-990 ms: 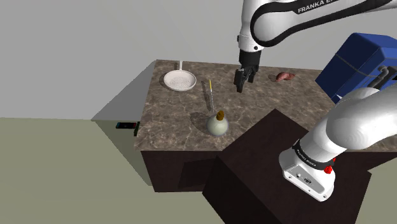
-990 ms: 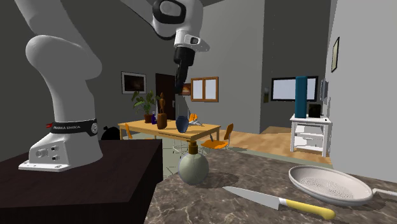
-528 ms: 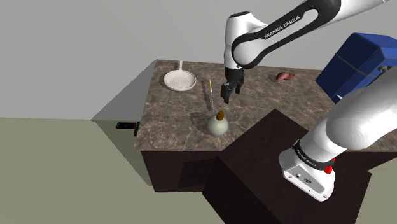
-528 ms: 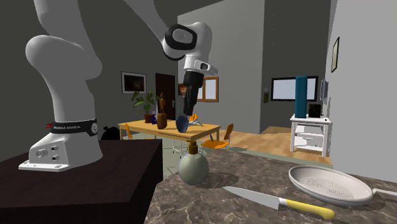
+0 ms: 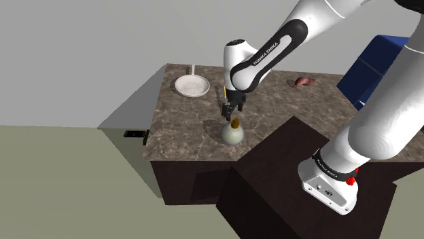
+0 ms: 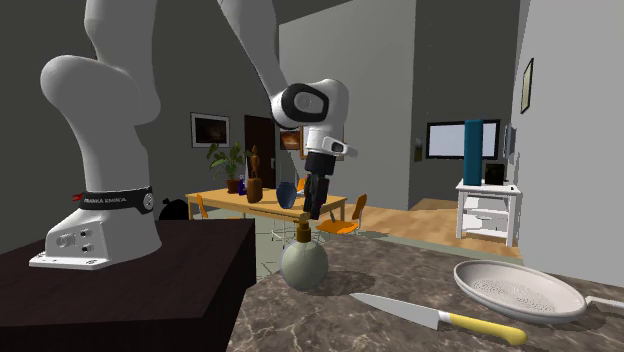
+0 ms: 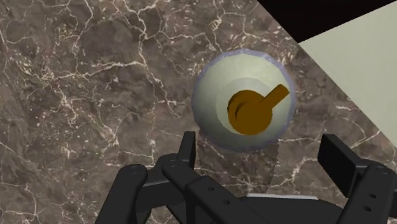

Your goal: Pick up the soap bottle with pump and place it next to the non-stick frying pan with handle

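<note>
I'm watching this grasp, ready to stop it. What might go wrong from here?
The soap bottle is round-bodied and may slip from the open gripper as it closes. Its pump spout juts sideways; a finger could catch it and tip the bottle. The knife lies between bottle and frying pan, possibly in the carry path.

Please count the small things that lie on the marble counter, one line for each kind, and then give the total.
soap bottle: 1
pale pan: 1
knife: 1
pinkish thing: 1
Total: 4
</note>
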Controlling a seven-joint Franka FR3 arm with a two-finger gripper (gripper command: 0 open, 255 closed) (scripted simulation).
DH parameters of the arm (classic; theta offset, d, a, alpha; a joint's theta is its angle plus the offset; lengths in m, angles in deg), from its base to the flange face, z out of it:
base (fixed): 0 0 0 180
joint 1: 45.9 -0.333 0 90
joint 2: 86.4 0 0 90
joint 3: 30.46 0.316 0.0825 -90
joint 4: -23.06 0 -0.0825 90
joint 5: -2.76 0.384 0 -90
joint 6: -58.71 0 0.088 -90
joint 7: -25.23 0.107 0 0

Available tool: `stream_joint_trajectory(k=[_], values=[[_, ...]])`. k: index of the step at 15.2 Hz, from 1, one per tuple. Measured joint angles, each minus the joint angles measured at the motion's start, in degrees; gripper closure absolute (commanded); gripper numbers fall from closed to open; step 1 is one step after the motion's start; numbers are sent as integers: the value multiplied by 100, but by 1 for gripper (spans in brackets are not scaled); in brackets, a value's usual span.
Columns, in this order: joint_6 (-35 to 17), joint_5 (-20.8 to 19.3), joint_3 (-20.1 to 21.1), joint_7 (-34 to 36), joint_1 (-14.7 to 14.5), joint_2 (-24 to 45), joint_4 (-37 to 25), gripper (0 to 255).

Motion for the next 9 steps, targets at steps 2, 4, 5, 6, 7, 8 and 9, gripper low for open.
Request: stream_joint_trajectory(k=[2, 4, 5, 6, 7, 8, 9], values=[[-187, -72, -30, 46, -7, 219, -24, 0], [-359, -125, -49, 97, -24, 371, -1, 0], [-432, -153, -64, 110, -26, 444, 1, 0], [-519, -184, -80, 131, -33, 530, 3, 0], [-602, -212, -94, 153, -41, 604, 14, 0], [-663, -232, -104, 171, -49, 660, 19, 0], [-689, -242, -110, 176, -51, 687, 18, 0]])
